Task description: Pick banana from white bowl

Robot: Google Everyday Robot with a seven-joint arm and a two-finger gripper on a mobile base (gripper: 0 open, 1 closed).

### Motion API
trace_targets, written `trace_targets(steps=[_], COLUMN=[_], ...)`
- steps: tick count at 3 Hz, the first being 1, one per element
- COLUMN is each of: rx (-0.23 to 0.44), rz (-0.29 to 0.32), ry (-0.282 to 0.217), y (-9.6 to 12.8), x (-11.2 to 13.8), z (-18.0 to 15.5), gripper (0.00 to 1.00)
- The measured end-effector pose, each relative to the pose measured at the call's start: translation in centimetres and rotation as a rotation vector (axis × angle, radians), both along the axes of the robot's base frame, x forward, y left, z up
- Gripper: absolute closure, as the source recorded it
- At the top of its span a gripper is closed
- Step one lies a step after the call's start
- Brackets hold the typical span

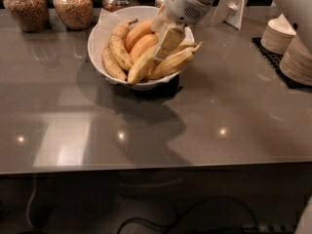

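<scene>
Fingers (168, 40) sat over banana (141, 67), part open; gripper (165, 47) low in white bowl (97, 38). Risk: loose hold, banana slipping onto worktop (234, 106).

The pale yellow banana (140, 69) lies slanted at the front of the paper-lined white bowl (97, 43), the tool (163, 52) down at its upper end.

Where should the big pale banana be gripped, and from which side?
Probably grip the banana at mid-length, across its width, from above: it lies slanted atop the pile in the white bowl, top exposed. The gripper is over its upper end.
</scene>
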State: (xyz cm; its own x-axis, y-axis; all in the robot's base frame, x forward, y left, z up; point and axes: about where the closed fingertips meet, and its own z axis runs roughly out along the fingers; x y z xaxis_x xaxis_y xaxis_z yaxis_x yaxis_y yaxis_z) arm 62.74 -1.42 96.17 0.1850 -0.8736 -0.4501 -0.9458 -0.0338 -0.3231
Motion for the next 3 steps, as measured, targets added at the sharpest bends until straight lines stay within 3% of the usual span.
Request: trace_targets(steps=[3], rx=[-0.043], rz=[0.025], ry=[0.060], y=[-0.2], x=[1.0], z=[-2.8], gripper=[0.40])
